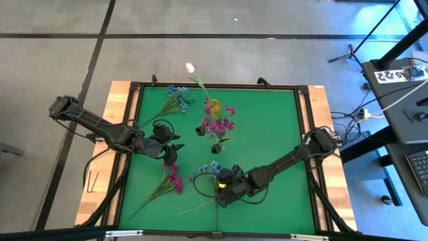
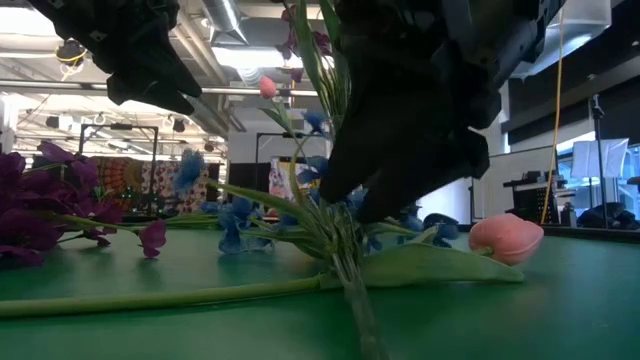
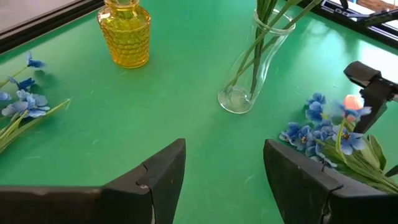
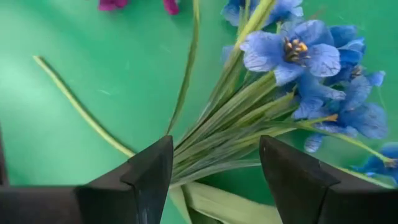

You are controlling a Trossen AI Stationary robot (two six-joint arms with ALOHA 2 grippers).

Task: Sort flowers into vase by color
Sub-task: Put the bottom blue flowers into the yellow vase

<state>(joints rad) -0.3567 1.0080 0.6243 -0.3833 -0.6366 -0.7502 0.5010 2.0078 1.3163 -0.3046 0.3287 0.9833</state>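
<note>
Lying on the green table mat [image 1: 267,134], near its front edge, a blue spray [image 1: 206,171] is recorded directly under the right gripper [image 1: 224,189]. That gripper's fingers [image 4: 152,171] are spread wide, one to each side of the spray's bundled green stems [image 4: 230,127], and nothing is gripped between them. A tulip bud [image 2: 505,238] is seen on the mat just beside this spray in the low view.

The left gripper [image 1: 175,148] is held over the mat's left-centre part, jaws parted and empty, its fingers [image 3: 165,174] framing bare mat.

A clear glass vase [image 3: 252,68] is listed near the mat's centre, upright, with green stems standing in it; magenta blooms [image 1: 219,124] are seen above it in the high view. A yellow glass vase [image 3: 125,31] stands apart from it, farther back.

A second blue spray [image 1: 175,97] lies at the back left of the mat. A magenta spray [image 1: 170,179] lies at front left. A white-pink tulip [image 1: 190,67] overhangs the back edge.
</note>
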